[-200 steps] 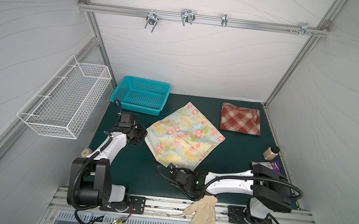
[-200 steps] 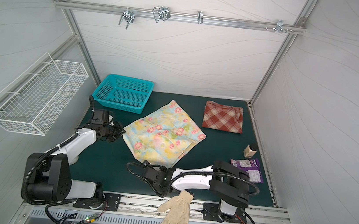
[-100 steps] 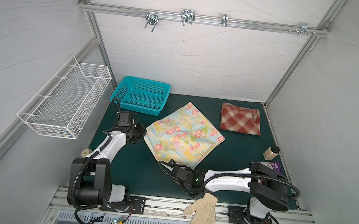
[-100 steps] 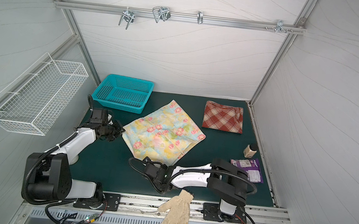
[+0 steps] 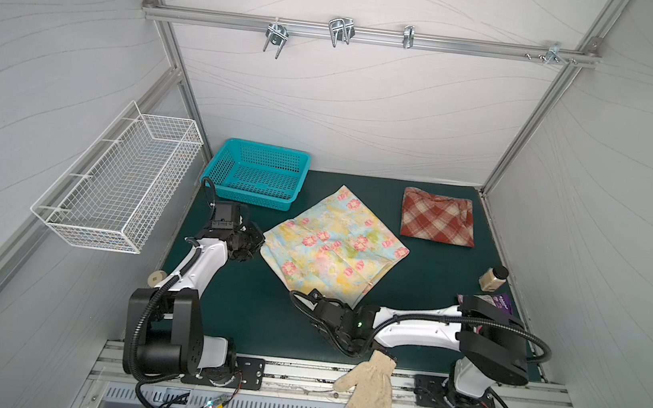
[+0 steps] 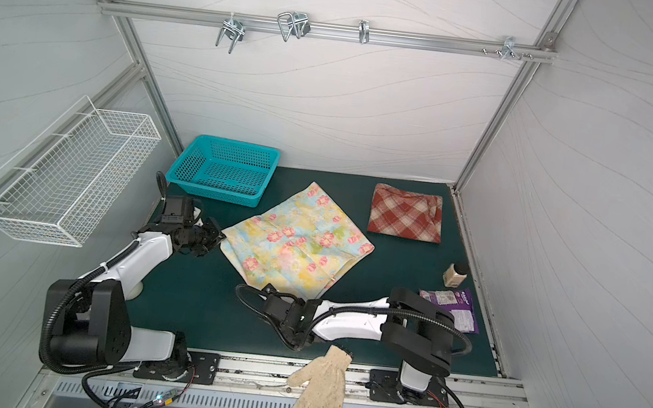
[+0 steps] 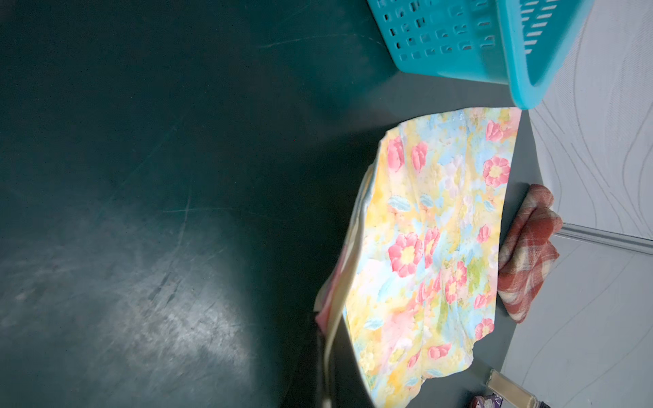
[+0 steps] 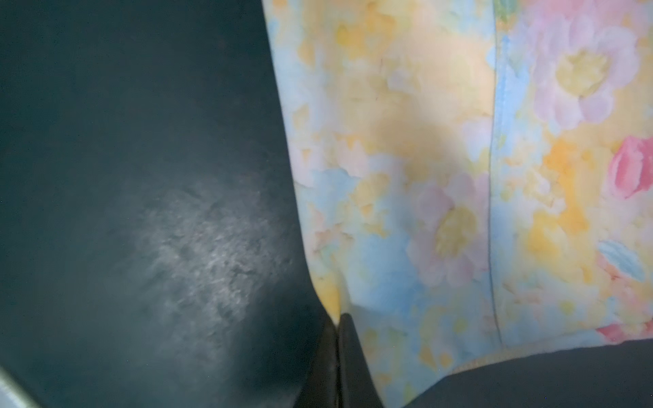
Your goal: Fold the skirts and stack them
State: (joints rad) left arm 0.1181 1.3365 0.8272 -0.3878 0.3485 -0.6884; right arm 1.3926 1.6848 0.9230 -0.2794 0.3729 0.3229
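I judge the fold begun on the thin pastel yellow-blue floral skirt (image 5: 335, 243), spread on the dark green counter (image 5: 262, 311) between my tools; left tool (image 5: 259, 240) and right tool (image 8: 338, 328) each pinch a corner; next, lift both evenly across; the rust-red and cream plaid skirt (image 5: 436, 217) lies folded beyond.

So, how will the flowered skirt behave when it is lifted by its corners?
Probably floppy: the flowered skirt looks thin and lies flat with soft creases. Likely light, so it should rise easily, yet the middle may sag. Its layers show apart at one edge, so they might slip and unfold.
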